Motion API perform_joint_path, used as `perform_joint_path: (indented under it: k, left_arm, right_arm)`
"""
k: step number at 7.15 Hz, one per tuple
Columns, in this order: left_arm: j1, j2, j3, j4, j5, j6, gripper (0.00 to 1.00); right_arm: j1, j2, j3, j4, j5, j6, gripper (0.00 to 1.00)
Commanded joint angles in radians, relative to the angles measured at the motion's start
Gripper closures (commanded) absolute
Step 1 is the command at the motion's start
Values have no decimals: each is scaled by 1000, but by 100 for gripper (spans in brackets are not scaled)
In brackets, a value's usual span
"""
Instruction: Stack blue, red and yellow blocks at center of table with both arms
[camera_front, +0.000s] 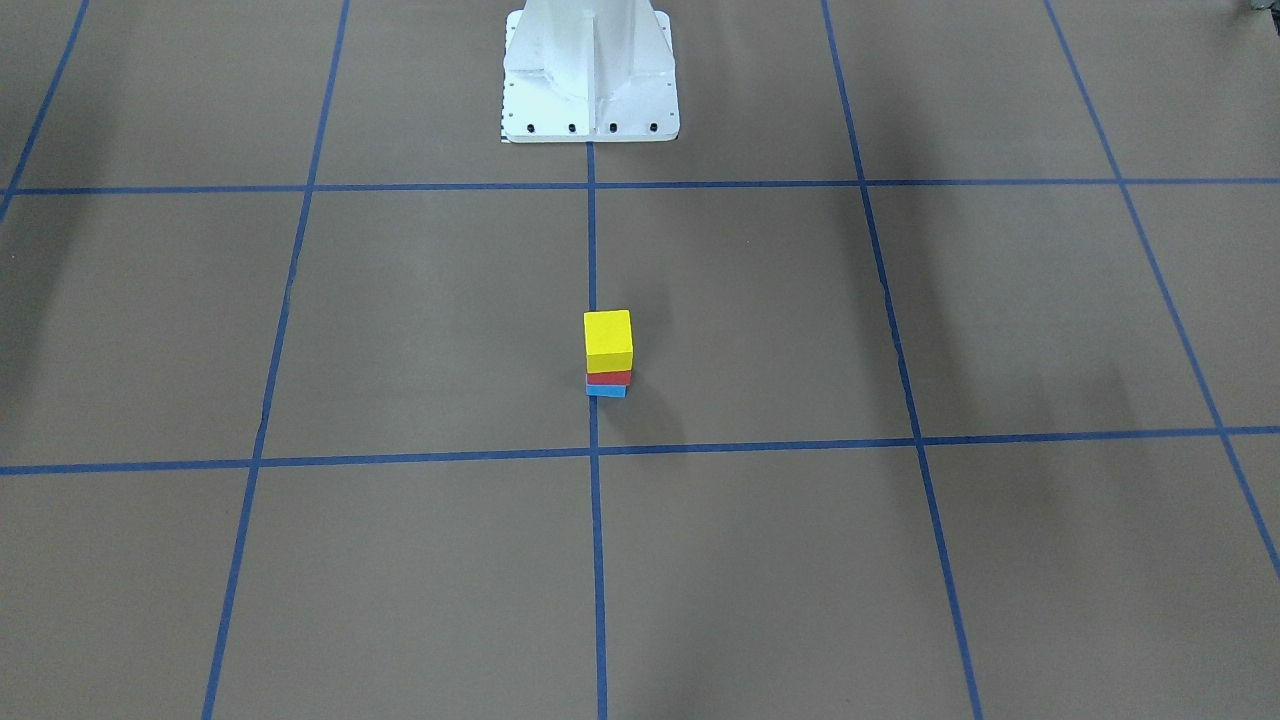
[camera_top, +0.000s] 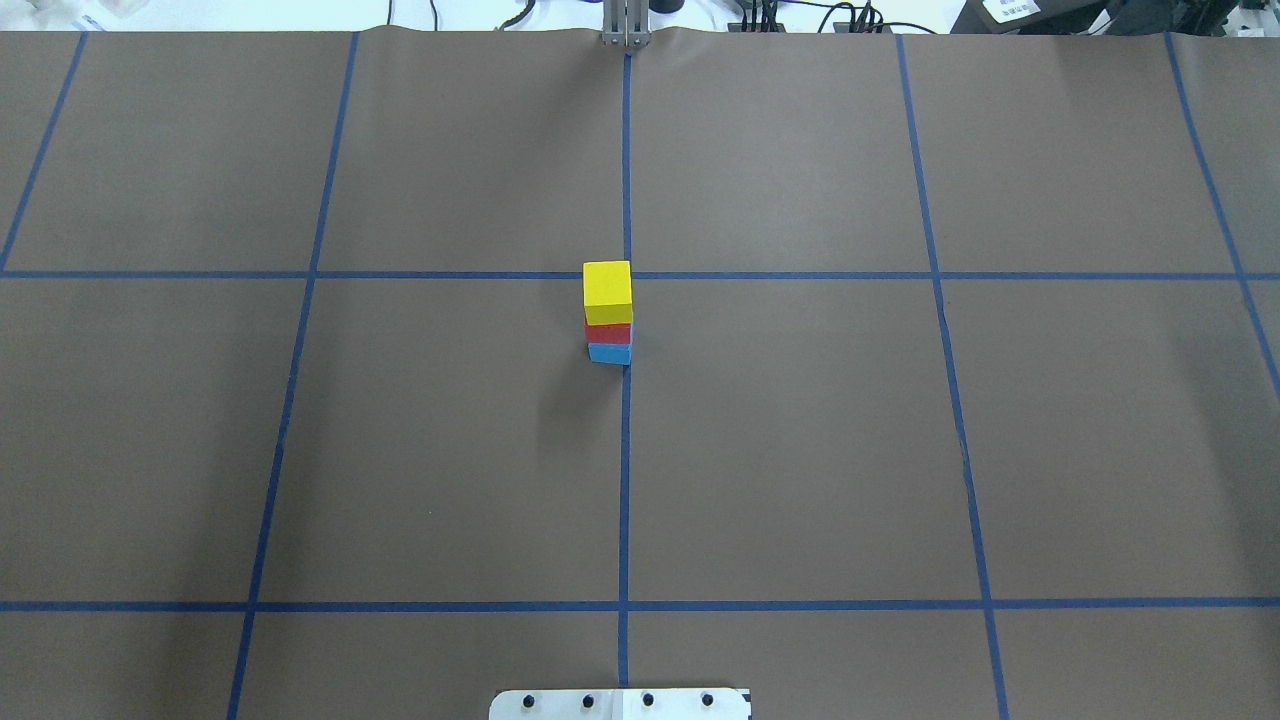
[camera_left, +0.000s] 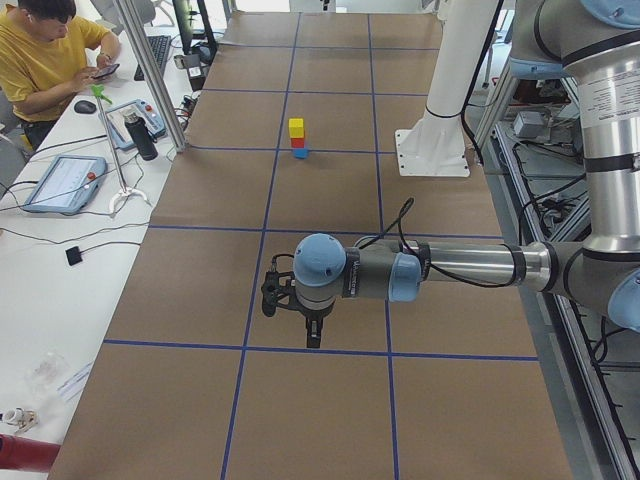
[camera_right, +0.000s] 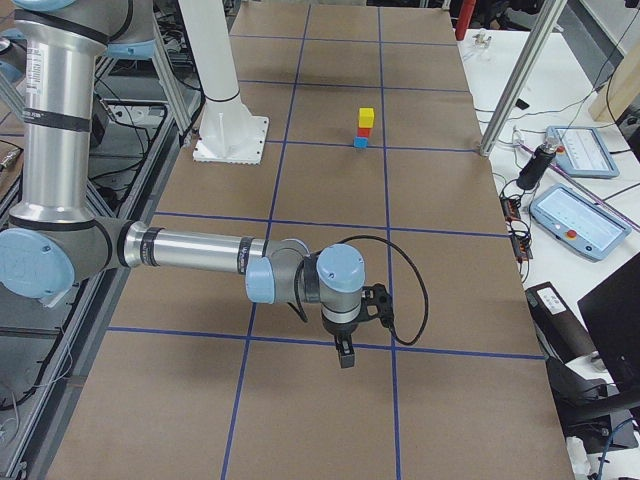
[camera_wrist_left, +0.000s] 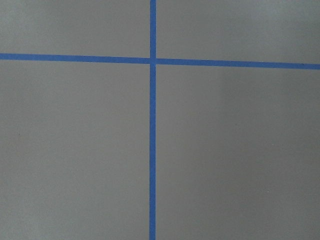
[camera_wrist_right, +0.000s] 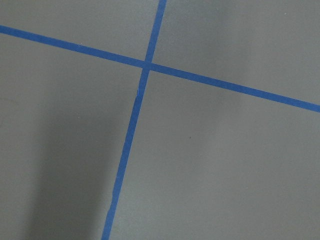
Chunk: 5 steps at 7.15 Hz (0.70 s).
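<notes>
A three-block tower stands at the middle of the tabletop (camera_front: 900, 600), well apart from every edge: the blue block (camera_front: 606, 391) on the brown surface, the red block (camera_front: 609, 378) on top of it and the yellow block (camera_front: 608, 335) on top of that, the column just beside a line of blue tape (camera_front: 593, 250) that runs out from the robot's white pedestal (camera_front: 590, 90) at the robot-side edge. The bottom block looks turned slightly out of line with the two above. Neither arm is near the stack. The left arm (camera_left: 450, 265) reaches out level over the tabletop toward its left-end edge, its left pincer (camera_left: 312, 340) pointing down above a tape line and apart from the surface; the right arm (camera_right: 190, 250) does the same toward the right-end edge, its right pincer (camera_right: 345, 355) likewise hanging clear. Both pincers show only in the side views, so whether either is wide or narrow cannot be told. Both wrist cameras show only brown surface and crossing tape. An operator in a yellow shirt (camera_left: 50, 60) sits at a bench beyond the far long edge.
</notes>
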Motion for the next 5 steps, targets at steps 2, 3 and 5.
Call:
perform_joint_path:
  k: [2, 3, 5]
  left_arm:
    - [-2, 4, -1, 0, 3, 1, 0]
    - [-2, 4, -1, 0, 3, 1, 0]
    - [-2, 4, 1, 0, 6, 1, 0]
  right_arm:
    - [0, -3, -9, 0, -2, 4, 0]
    - [0, -4, -2, 2, -1, -6, 0]
    - [0, -14, -18, 2, -10, -10, 0]
